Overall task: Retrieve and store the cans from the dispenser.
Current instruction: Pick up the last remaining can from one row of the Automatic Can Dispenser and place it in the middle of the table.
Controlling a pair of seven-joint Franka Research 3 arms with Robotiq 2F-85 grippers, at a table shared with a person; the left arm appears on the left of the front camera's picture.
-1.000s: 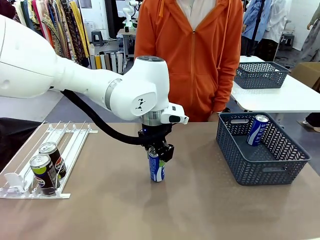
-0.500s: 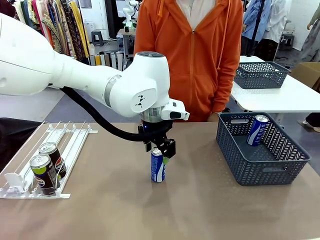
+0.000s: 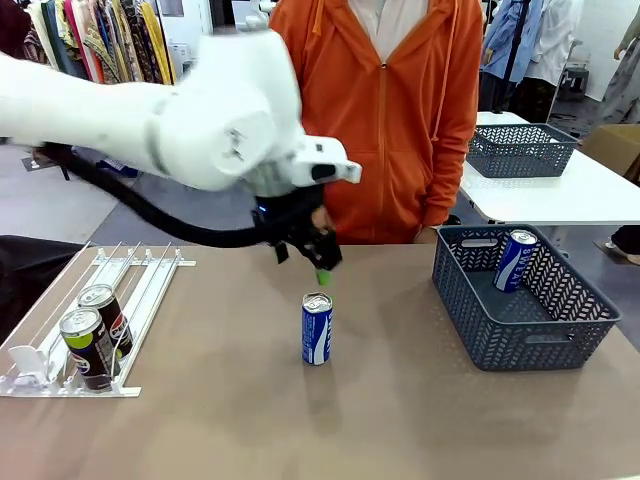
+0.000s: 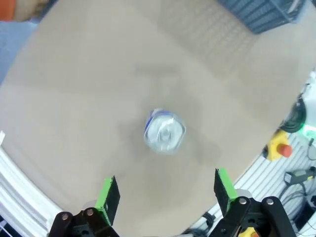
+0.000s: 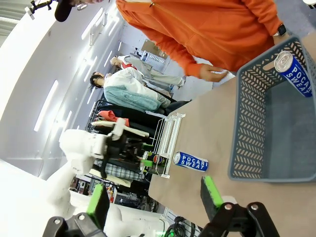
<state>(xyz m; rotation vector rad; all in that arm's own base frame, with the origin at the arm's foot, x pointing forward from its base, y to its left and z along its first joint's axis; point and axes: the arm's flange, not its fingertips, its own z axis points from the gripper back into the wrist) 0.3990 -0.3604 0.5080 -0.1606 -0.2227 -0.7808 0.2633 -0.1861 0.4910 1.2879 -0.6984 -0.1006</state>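
From my seat, the white rack lay well off to the left of the left claw, with two dark cans standing at its near end. The left claw hung with its jaws spread apart and empty, and a blue can stood upright on the table just below it, clear of both green pads. Further right of that claw sat the grey basket with a second blue can leaning inside, and the right claw was also spread apart, holding nothing.
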